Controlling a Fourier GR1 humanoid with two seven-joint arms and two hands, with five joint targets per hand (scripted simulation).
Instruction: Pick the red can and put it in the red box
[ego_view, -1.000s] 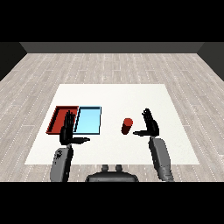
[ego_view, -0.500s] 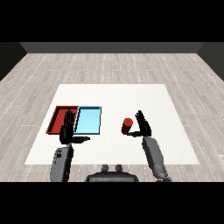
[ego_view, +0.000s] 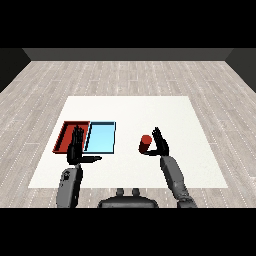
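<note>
The red can (ego_view: 145, 143) stands upright on the white table, right of the trays. My right hand (ego_view: 161, 145) is open just to the can's right, fingers straight and pointing up, palm facing the can, close to it or touching. The red tray (ego_view: 67, 132) lies at the left with the light blue tray (ego_view: 101, 137) beside it on its right. My left hand (ego_view: 76, 147) is open over the near edge of the red tray, fingers straight, thumb stretched out to the right, holding nothing.
The white table (ego_view: 135, 110) extends well beyond the trays and can toward the far side. Its right edge lies some way to the right of my right hand. Grey wood floor surrounds the table.
My right hand has moved left toward the can and now stands right beside it. The can, the trays and my left hand have not moved.
</note>
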